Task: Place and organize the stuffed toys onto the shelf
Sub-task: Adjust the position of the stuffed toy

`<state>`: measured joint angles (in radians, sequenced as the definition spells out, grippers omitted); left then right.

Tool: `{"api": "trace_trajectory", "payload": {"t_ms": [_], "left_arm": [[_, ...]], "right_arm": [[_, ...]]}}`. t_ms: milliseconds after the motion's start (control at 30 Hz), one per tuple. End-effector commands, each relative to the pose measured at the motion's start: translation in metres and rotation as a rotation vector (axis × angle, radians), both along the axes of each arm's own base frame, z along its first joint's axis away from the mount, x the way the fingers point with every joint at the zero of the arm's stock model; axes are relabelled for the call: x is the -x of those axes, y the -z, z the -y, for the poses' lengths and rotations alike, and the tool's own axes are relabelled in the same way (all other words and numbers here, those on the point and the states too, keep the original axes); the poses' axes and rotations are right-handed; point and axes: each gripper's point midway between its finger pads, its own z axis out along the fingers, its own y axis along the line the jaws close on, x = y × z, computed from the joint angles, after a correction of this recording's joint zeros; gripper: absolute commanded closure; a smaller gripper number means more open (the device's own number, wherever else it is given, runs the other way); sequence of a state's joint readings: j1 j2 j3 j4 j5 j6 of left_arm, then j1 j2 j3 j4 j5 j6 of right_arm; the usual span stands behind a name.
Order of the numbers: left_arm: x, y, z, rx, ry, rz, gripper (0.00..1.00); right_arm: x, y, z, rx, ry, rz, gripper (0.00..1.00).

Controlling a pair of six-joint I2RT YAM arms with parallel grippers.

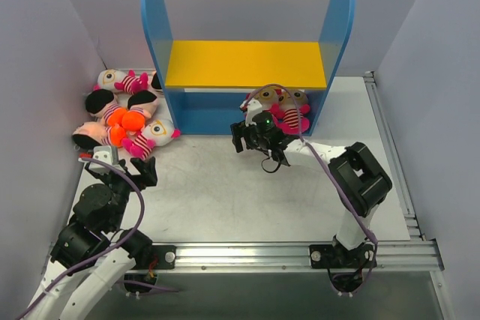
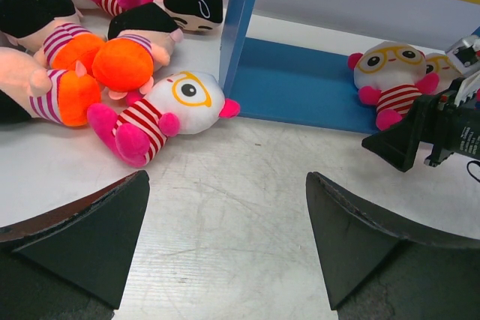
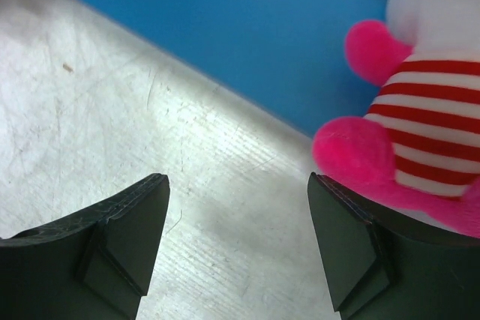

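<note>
The shelf point(image 1: 245, 64) has blue side panels, a yellow upper board and a blue base point(image 3: 247, 28). Two striped pink toys with yellow glasses point(image 1: 283, 107) sit on the base at its right end; both show in the left wrist view point(image 2: 391, 76) and one in the right wrist view point(image 3: 431, 129). Several toys lie in a pile point(image 1: 124, 118) left of the shelf, among them a striped one point(image 2: 169, 103) and orange-bottomed ones point(image 2: 124, 61). My right gripper point(image 1: 240, 140) point(image 3: 237, 211) is open and empty in front of the base, its right finger next to the toy's pink foot. My left gripper point(image 1: 120, 165) point(image 2: 227, 179) is open and empty, just short of the pile.
Grey walls close in the table point(image 1: 225, 192) on the left, back and right. A metal rail point(image 1: 300, 249) runs along the near edge. The right arm's black gripper point(image 2: 416, 136) shows in the left wrist view in front of the shelf base.
</note>
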<state>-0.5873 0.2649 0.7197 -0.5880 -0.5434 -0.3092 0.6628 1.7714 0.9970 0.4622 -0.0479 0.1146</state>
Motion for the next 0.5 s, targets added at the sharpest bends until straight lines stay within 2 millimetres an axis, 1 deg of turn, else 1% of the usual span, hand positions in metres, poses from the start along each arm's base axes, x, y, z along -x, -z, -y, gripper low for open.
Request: {"api": "trace_trajectory", "payload": {"t_ms": [0, 133, 300, 467], "left_arm": [[-0.002, -0.003, 0.000, -0.007, -0.003, 0.004, 0.06], [-0.002, -0.002, 0.000, -0.010, -0.001, 0.001, 0.06], [-0.002, -0.002, 0.000, -0.014, -0.004, -0.001, 0.06], [-0.003, -0.001, 0.000, -0.015, -0.004, -0.004, 0.06]], "right_arm": [[-0.003, -0.007, -0.019, -0.027, -0.072, 0.001, 0.25], [-0.007, 0.001, -0.019, -0.012, -0.069, -0.005, 0.24], [-0.021, 0.008, -0.010, -0.004, -0.019, 0.005, 0.24], [-0.034, 0.008, -0.005, -0.012, 0.016, 0.026, 0.24]]}}
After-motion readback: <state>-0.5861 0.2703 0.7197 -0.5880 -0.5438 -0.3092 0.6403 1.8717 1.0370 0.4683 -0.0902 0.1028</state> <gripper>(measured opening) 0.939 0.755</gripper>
